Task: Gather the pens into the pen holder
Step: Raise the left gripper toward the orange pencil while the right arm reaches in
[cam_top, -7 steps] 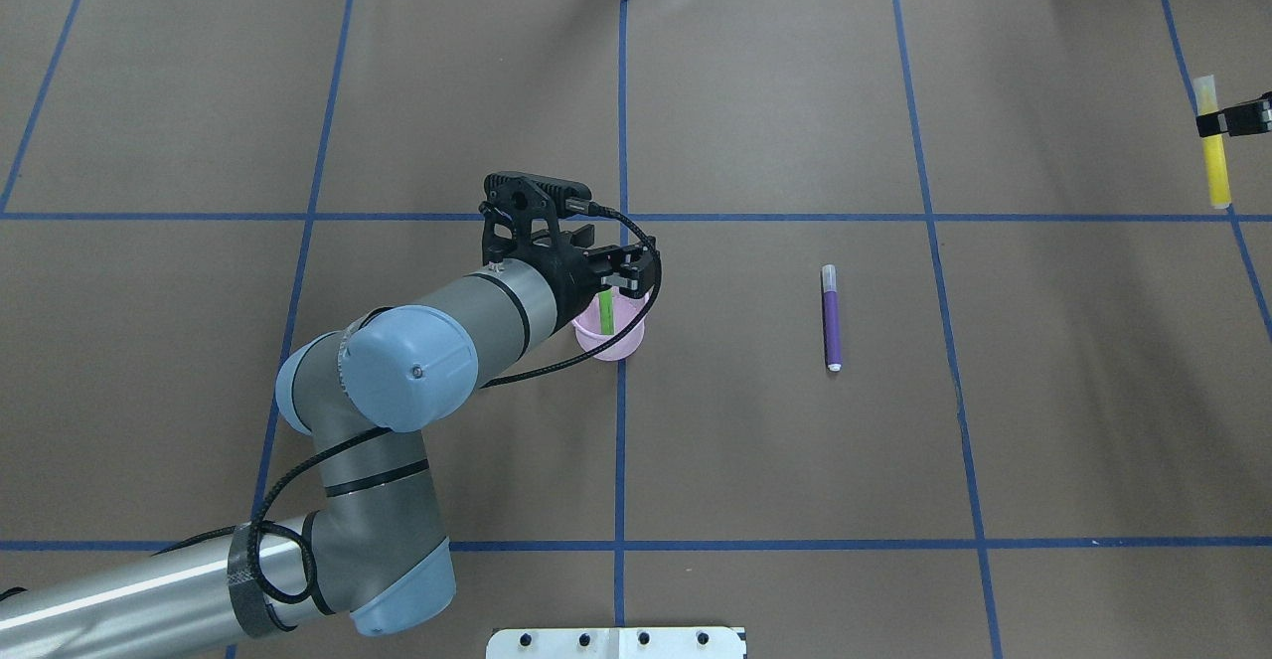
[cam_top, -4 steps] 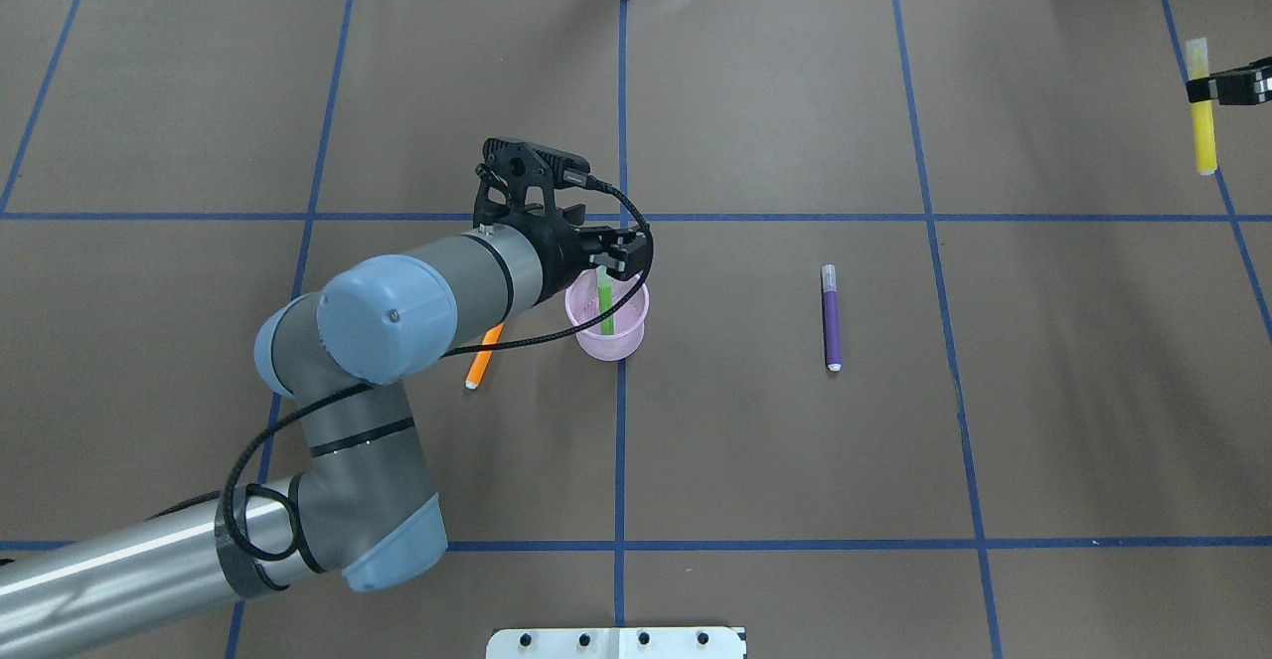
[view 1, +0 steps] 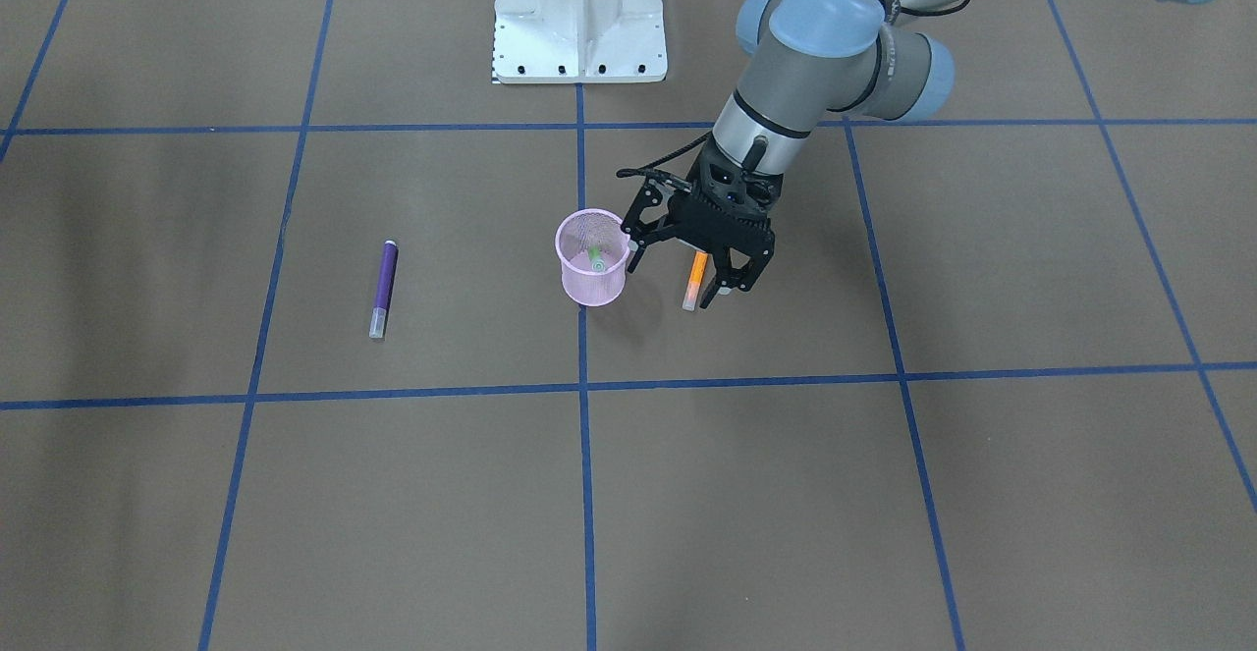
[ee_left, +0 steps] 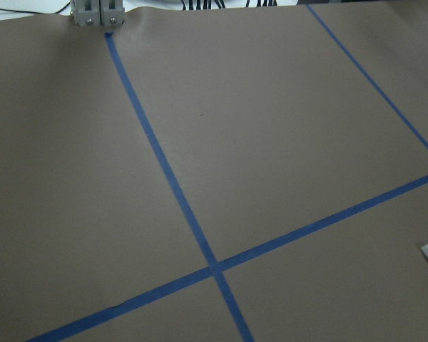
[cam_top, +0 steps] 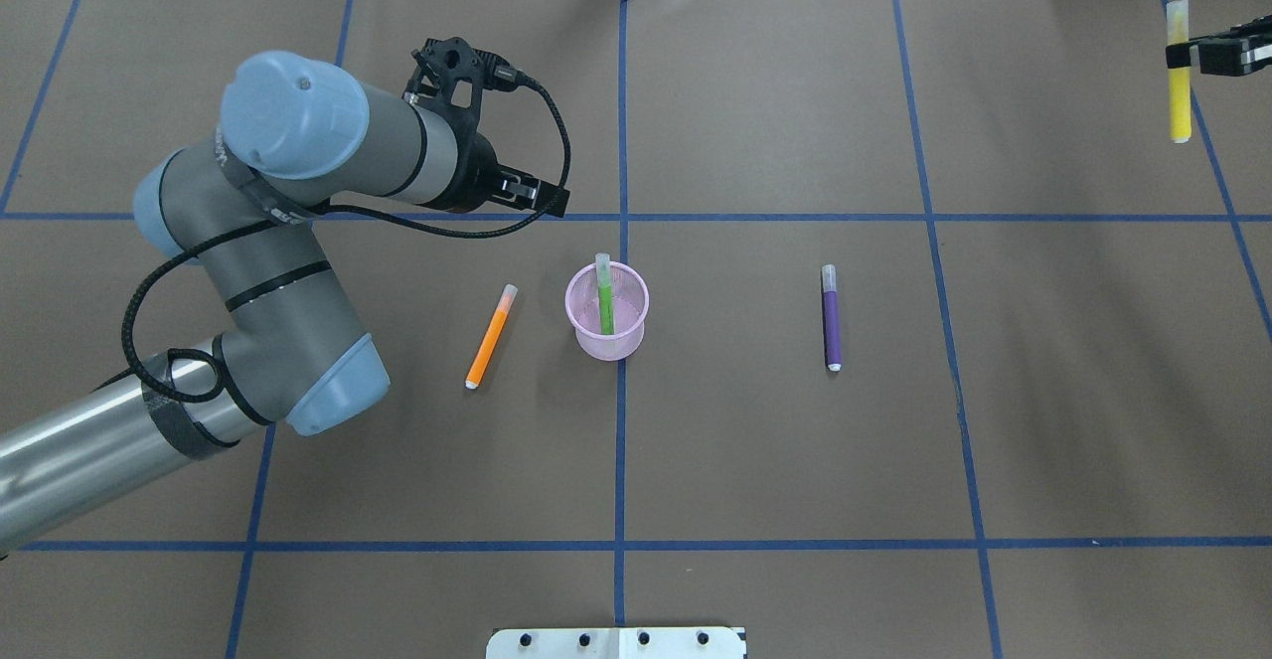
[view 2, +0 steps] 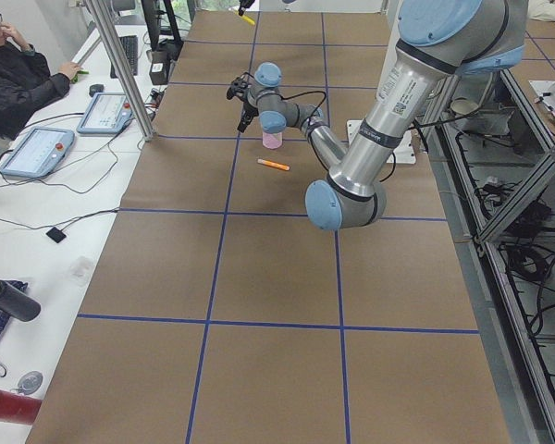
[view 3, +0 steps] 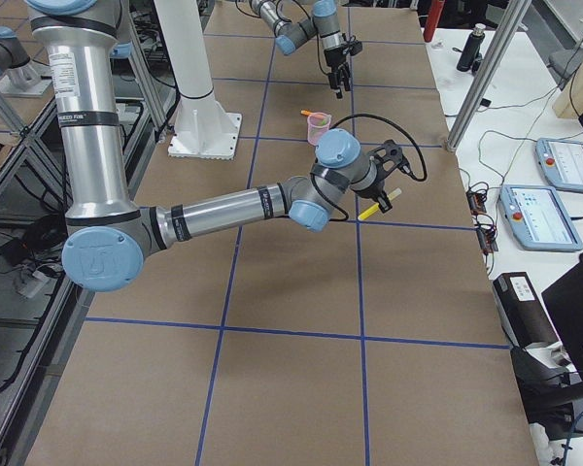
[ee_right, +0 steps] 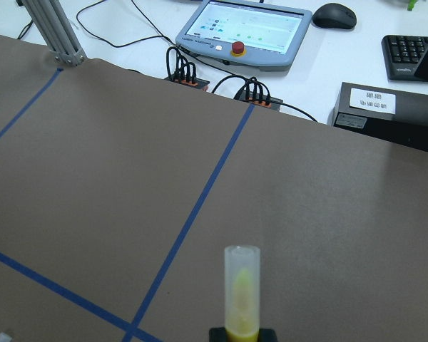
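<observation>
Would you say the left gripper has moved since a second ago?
Yes, the left gripper has pulled off the pink wire-mesh cup toward the far left.

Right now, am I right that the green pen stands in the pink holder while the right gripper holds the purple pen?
Not quite: the right gripper holds the yellow pen, as the overhead view shows; the green pen does stand in the pink holder.

1 green pen (cam_top: pixel 603 293), 1 orange pen (cam_top: pixel 491 336), 1 purple pen (cam_top: pixel 831 317), 1 yellow pen (cam_top: pixel 1179 92): 4 in all. 1 pink mesh pen holder (cam_top: pixel 608 346).
</observation>
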You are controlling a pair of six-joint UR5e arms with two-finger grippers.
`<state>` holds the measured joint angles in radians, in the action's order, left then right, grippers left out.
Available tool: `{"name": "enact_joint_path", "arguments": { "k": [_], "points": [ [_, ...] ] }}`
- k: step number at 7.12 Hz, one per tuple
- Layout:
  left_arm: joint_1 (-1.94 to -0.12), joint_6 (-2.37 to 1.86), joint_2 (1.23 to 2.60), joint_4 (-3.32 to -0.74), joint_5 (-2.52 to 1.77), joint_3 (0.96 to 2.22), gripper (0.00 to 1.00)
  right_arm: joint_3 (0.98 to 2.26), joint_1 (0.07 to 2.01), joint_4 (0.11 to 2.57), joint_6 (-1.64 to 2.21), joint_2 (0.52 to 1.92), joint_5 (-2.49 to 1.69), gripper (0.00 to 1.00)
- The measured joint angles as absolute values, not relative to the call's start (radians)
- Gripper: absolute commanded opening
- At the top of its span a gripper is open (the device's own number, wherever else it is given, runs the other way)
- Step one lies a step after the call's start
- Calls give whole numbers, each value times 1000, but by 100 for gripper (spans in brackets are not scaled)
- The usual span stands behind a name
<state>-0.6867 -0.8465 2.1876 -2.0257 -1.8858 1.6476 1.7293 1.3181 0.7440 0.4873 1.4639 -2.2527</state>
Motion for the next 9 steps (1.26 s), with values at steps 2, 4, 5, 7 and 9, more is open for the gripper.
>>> {"name": "enact_joint_path", "arguments": {
  "k": [2, 4, 5, 7, 9],
  "points": [
    [-707, -755, 2193, -1835, -1935, 1669, 90, 1724, 1293, 691, 552, 1412, -2227, 0],
    [-701, -703, 2196, -1727, -1940, 1680, 90, 1722, 1189, 589, 675, 1387, -2098, 0],
    [-689, -690, 2196, -1717, -1940, 1664, 89, 1723, 1138, 554, 709, 1384, -2040, 0],
    [-654, -676, 2201, -1720, -1942, 1598, 87, 1724, 1060, 535, 745, 1357, -1952, 0],
    [-620, -679, 2204, -1726, -1940, 1560, 84, 1725, 983, 532, 793, 1325, -1881, 0]
  ]
}}
